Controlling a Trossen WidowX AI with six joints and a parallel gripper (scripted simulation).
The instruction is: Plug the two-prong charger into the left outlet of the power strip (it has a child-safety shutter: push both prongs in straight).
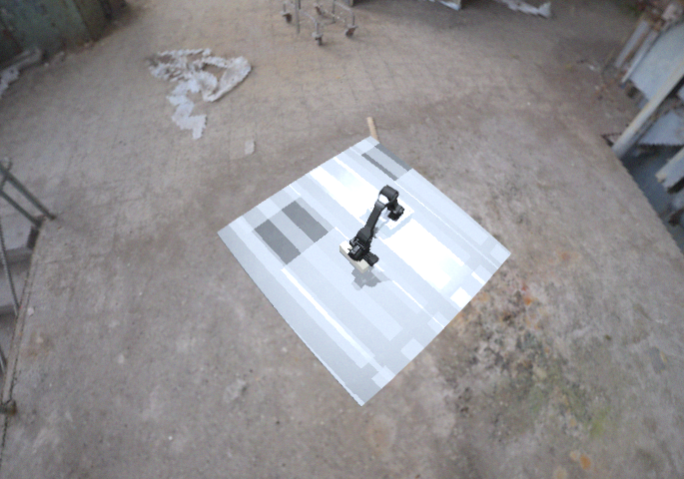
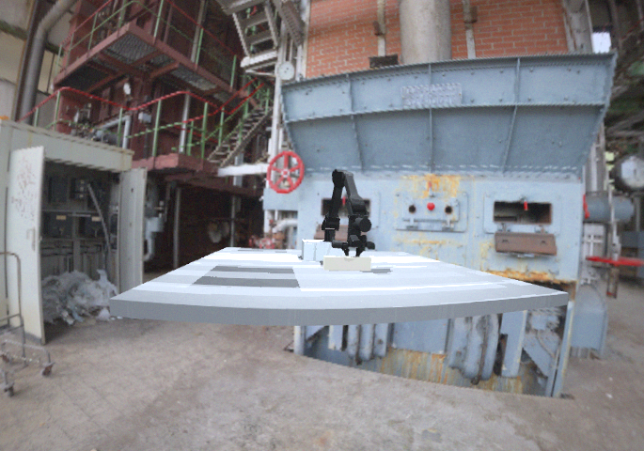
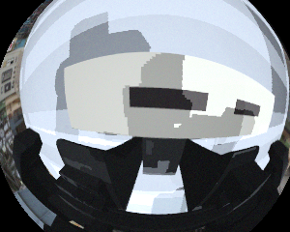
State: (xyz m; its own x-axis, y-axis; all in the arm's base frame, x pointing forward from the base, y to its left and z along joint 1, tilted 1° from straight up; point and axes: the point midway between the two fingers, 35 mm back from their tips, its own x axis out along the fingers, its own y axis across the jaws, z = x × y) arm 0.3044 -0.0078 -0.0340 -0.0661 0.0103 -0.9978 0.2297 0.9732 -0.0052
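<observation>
A cream power strip (image 1: 357, 262) (image 2: 340, 263) (image 3: 94, 100) lies flat near the middle of the grey-striped table (image 1: 353, 338) (image 2: 333, 303). In the wrist view its top shows a wide dark outlet opening (image 3: 167, 99) and a smaller one (image 3: 247, 108) to the right. My gripper (image 1: 363, 252) (image 2: 355, 248) (image 3: 160, 138) points straight down just above the strip. It is shut on the dark two-prong charger (image 3: 163, 158), which sits between the fingers right in front of the wide opening. The prongs are hidden.
The arm's base (image 1: 395, 212) stands on a pale block (image 2: 312, 248) behind the strip. The table ends in open edges on all sides, over a concrete floor. A blue-grey machine (image 2: 439, 132) stands far behind.
</observation>
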